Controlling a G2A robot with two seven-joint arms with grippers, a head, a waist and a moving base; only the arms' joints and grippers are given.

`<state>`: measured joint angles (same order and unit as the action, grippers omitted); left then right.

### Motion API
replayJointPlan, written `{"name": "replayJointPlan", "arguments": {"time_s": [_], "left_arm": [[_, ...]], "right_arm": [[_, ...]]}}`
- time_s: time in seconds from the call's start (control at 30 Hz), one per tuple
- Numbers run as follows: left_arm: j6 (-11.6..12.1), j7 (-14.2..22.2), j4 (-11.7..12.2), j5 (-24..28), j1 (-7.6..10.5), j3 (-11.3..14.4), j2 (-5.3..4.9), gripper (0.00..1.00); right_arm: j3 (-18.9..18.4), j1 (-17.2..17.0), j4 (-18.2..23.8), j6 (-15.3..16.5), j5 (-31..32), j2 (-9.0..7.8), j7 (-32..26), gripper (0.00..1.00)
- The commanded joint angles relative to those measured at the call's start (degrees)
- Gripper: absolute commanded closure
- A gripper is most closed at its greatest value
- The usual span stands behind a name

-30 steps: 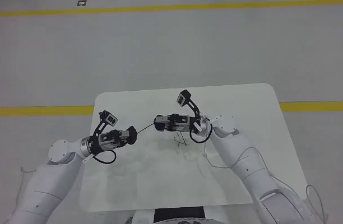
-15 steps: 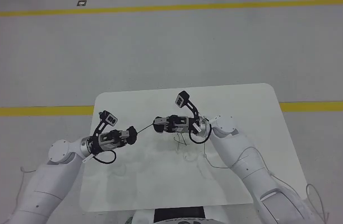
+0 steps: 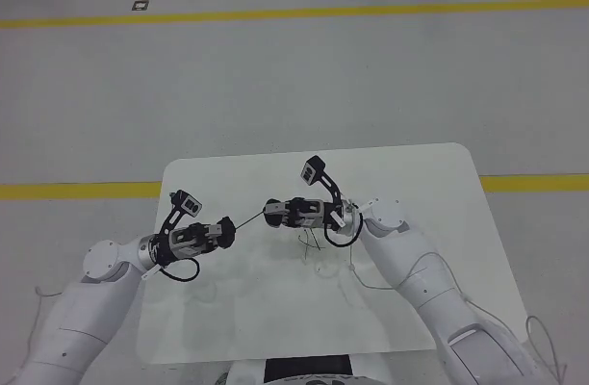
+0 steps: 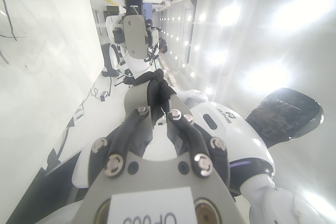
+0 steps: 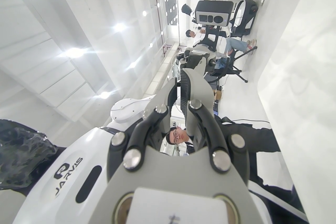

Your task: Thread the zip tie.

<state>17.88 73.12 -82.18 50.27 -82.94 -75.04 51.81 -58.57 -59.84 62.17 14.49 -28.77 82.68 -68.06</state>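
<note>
Threading step: thin black plastic zip tie [image 3: 249, 220] spans between grippers above white bench [image 3: 420, 212], left gripper [image 3: 231, 229] and right gripper [image 3: 268, 214] fingers clenched on its ends. Next probably needs tail aligned to head slot.

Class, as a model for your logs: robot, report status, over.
Left gripper, right gripper: both shut on zip tie. Tie stretched between them. Loose ties on table beside right gripper, not obstructing.

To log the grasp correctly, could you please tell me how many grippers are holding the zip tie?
2: the left gripper holds one end of the zip tie, the right gripper the other, over the table.
</note>
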Motion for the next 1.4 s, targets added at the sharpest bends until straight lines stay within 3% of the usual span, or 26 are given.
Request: {"name": "replayJointPlan", "arguments": {"time_s": [0.0, 0.03, 0.1, 0.43, 0.87, 1.0, 1.23, 1.37], "left_arm": [[0.0, 0.0, 0.0, 0.0, 0.0, 0.0, 0.0, 1.0], [0.0, 0.0, 0.0, 0.0, 0.0, 0.0, 0.0, 1.0], [0.0, 0.0, 0.0, 0.0, 0.0, 0.0, 0.0, 0.0], [0.0, 0.0, 0.0, 0.0, 0.0, 0.0, 0.0, 0.0], [0.0, 0.0, 0.0, 0.0, 0.0, 0.0, 0.0, 0.0], [-0.3, -0.7, -0.8, 2.5, -0.19, 0.8, 0.37, 0.0], [1.0, 1.8, 1.1, 4.0, 1.16, 2.8, 1.06, 0.0], [1.6, 1.0, 1.6, 3.3, 1.99, 3.3, 1.41, 0.0]], "right_arm": [[0.1, 0.0, 0.1, 0.1, 0.1, -0.07, 0.2, 1.0], [0.1, 0.0, 0.2, 0.1, 0.1, -0.11, 0.3, 1.0], [0.0, 0.0, 0.4, 0.3, 0.0, -0.2, 0.6, 1.0], [-1.2, -1.2, 2.2, 1.9, 1.3, -0.88, 5.1, 1.0], [-1.4, -1.5, 2.5, 2.3, 1.7, -1.05, 5.5, 1.0], [-1.5, -2.8, 5.1, 3.0, 2.6, -1.2, 9.1, 1.0], [0.3, -3.9, 7.5, 3.5, 2.3, -0.87, 12.8, 1.0], [1.7, -3.6, 7.0, 3.4, 0.5, -0.48, 12.7, 1.0]]}}
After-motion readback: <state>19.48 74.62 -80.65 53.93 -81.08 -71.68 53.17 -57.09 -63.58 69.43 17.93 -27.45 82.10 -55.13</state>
